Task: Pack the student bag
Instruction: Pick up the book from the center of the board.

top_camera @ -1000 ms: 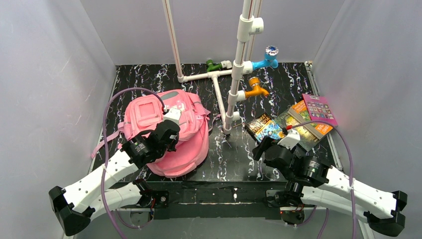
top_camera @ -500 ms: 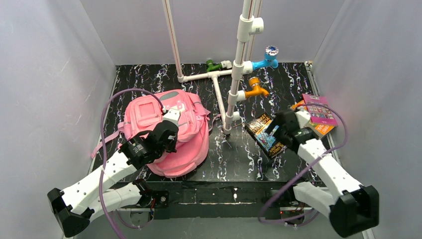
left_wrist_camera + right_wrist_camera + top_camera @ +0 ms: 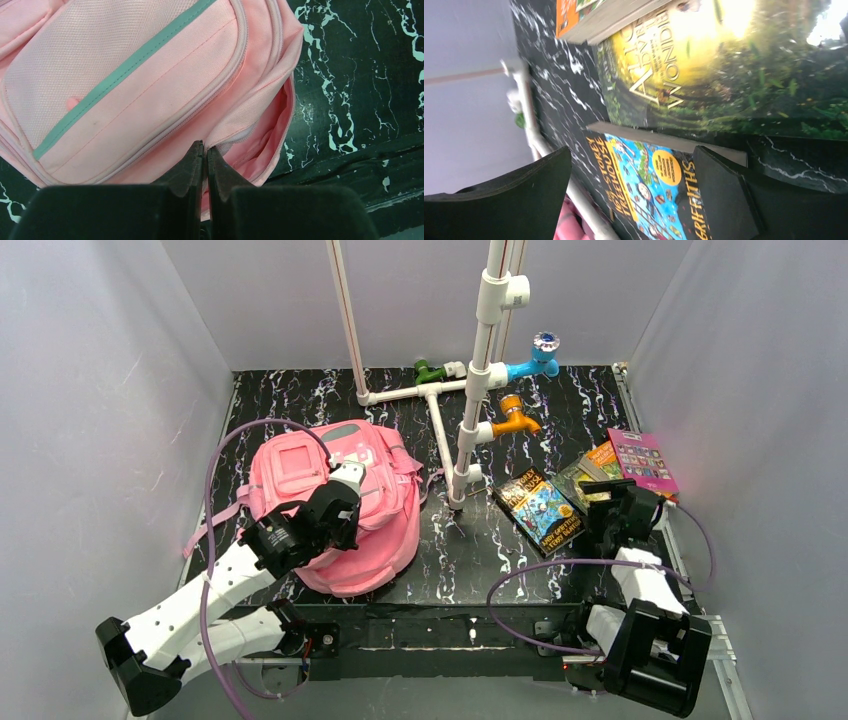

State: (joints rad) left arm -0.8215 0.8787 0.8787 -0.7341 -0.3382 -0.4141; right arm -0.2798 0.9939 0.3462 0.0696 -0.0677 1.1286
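Covering the floor of the white-walled booth, a black table [image 3: 500,550] with pale veins carries everything. On its left half lies the student bag [image 3: 385,500], a large pink backpack on its back, front pockets upward and a teal stripe across one of them. Along its near right side the main zip gapes, showing pink lining.

A white pipe frame [image 3: 478,390] rises from the middle of the far half, with a blue tap [image 3: 535,355], an orange tap [image 3: 515,422] and a green fitting [image 3: 430,371] on it.

The left gripper [image 3: 204,152] sits over the near right part of the bag, jaws pressed together, tips at the edge of the gaping zip; whether fabric is pinched between them cannot be told. The right gripper [image 3: 631,160] hangs over the books on the right, jaws spread wide, nothing between them.

Four books lie there. A black-and-blue book [image 3: 538,508] lies nearest the pipe frame. A green book [image 3: 704,75] sits just right of it. An orange book [image 3: 604,455] and a pink book [image 3: 642,460] lie farther right, overlapping.
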